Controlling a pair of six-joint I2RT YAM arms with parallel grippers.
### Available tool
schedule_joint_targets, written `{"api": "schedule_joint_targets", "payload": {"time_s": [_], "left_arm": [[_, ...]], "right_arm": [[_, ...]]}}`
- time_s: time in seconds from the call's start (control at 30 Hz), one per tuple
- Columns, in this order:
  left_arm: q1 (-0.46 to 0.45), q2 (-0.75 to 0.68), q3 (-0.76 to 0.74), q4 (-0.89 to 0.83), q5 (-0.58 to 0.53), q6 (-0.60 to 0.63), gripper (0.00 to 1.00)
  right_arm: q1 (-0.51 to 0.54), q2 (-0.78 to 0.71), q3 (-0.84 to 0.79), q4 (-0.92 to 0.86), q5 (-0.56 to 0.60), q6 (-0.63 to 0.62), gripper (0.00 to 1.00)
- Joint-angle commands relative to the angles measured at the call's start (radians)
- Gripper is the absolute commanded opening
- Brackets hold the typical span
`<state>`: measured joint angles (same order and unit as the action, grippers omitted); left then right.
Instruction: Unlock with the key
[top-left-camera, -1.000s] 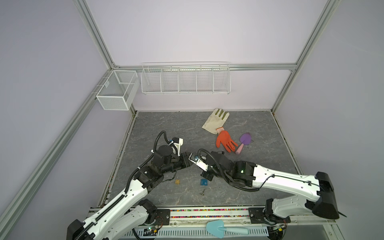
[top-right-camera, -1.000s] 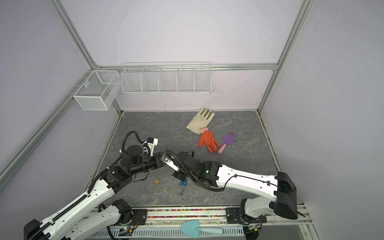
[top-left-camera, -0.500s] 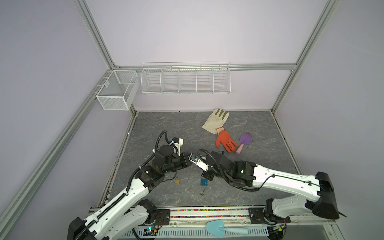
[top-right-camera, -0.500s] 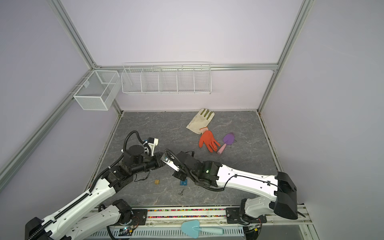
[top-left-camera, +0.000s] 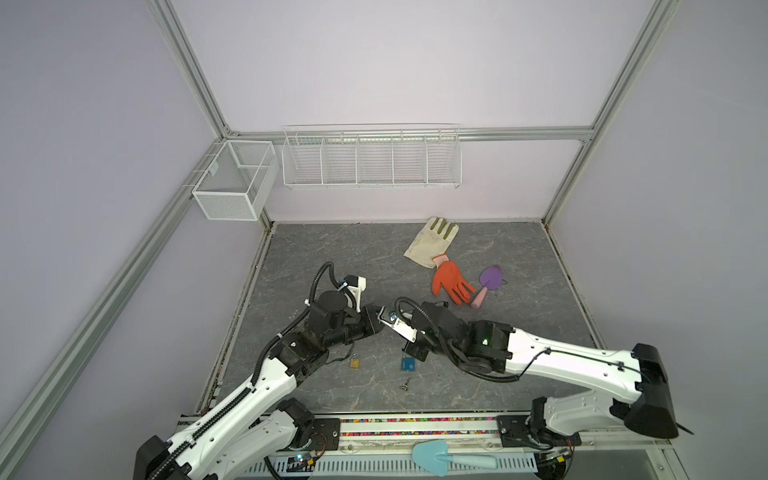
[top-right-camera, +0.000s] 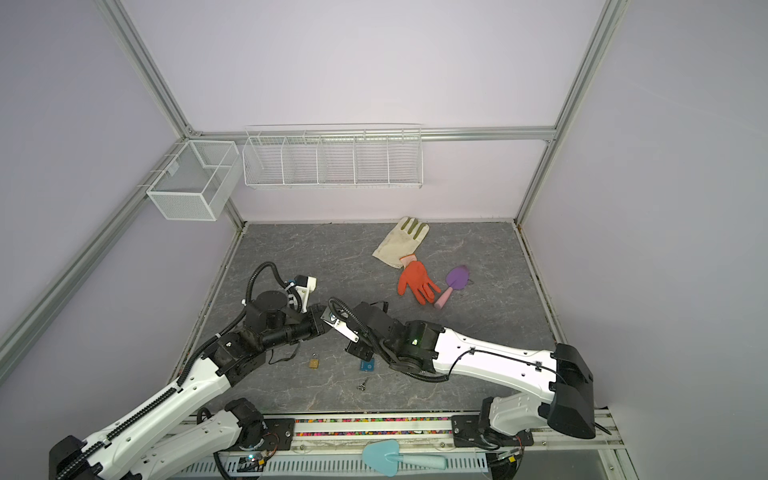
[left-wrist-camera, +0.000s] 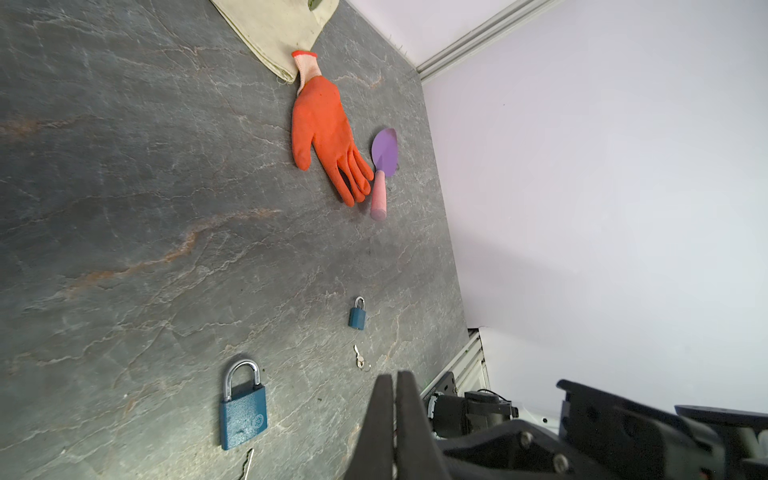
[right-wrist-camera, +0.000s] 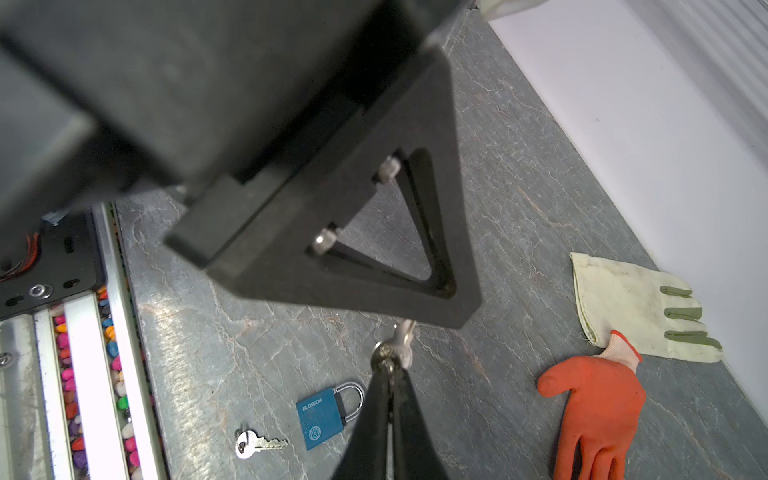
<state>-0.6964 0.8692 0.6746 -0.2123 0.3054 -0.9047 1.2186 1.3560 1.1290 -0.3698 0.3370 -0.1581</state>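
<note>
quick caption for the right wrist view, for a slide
One key pinched by both the right claw and the left claw, a blue padlock and a spare key lying on the table.

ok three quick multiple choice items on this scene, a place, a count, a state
1. Purple trowel lies: A in the wire basket; B beside the orange glove; C in a gripper.
2. Gloves on the table: A two; B three; C four.
3. Left gripper: A wide open; B unseen; C shut.
B, handle by that glove's fingertips; A, cream glove plus orange glove; C, fingers pressed together in the left wrist view.
</note>
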Motion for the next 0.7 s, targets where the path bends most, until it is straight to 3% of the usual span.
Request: {"api": "schedule_joint_targets", "payload": {"time_s": [0.0, 0.07, 0.13, 0.23, 0.47, 0.67], "left_arm": [[0.000, -0.034, 0.012, 0.025, -0.077, -0.002, 0.00], [0.001, -0.058, 0.005, 0.078, -0.124, 0.006, 0.00], [0.000, -0.070, 0.014, 0.097, -0.155, 0.038, 0.00], [0.000, -0.068, 0.041, 0.145, -0.157, 0.124, 0.00], [0.000, -0.033, 0.067, 0.342, -0.108, 0.232, 0.00], [0.000, 0.031, 0.066, 0.519, -0.080, 0.198, 0.00]], "right_arm": [[-0.008, -0.014, 0.036, -0.034, 0.028, 0.018, 0.28], [-0.012, -0.030, 0.038, -0.053, 0.001, 0.056, 0.41], [-0.022, -0.059, 0.034, -0.068, -0.046, 0.099, 0.43], [-0.078, -0.119, 0.018, -0.052, -0.228, 0.218, 0.52], [-0.293, -0.223, -0.075, 0.147, -0.684, 0.516, 0.56], [-0.422, -0.232, -0.155, 0.384, -0.852, 0.750, 0.55]]}}
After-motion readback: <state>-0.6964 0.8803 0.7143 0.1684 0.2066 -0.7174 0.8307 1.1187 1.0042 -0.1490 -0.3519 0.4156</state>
